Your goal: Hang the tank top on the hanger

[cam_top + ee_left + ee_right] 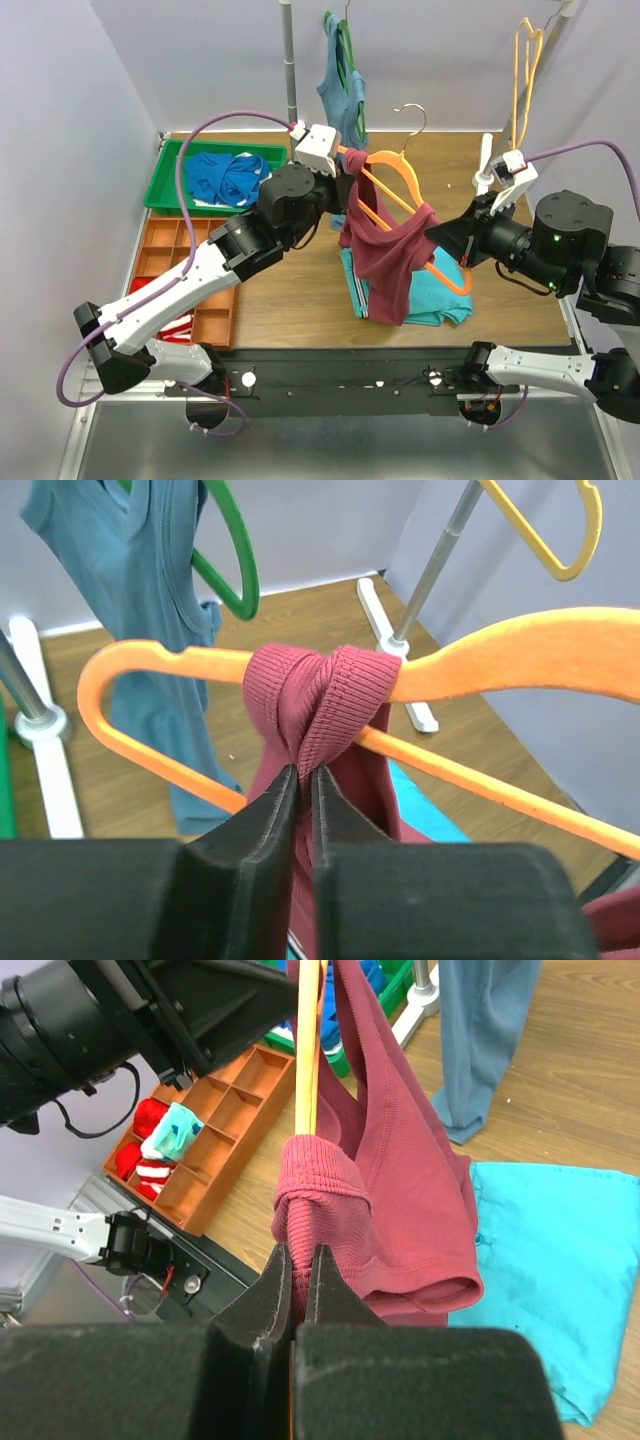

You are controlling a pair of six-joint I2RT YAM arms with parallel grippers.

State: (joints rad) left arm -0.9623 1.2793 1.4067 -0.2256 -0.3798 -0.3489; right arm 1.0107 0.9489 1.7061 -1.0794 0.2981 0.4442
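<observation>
Left wrist view shows your left gripper (300, 772) pinching the strap of the maroon sleeveless ribbed-fabric tank top (320, 695), just under the bright orange thin plastic hanger (500, 660). The strap is looped over the hanger arm, but it is bunched and twisted. To do this step well, I judge you should draw the strap gently downward until it lies flat on the arm, and let go only when it sits without tension.

Your right gripper (298, 1250) is pressed together on the hanger's other end, where the second strap is wrapped; hold it steady and level.

Farther away, the tank top body hangs over a turquoise folded garment (440, 305) on the brown wooden table (290, 290).

You cannot tell whether the right fingers also catch cloth, nor whether the hem touches the turquoise garment. Both wrist views cut off the hanger's hook.
</observation>
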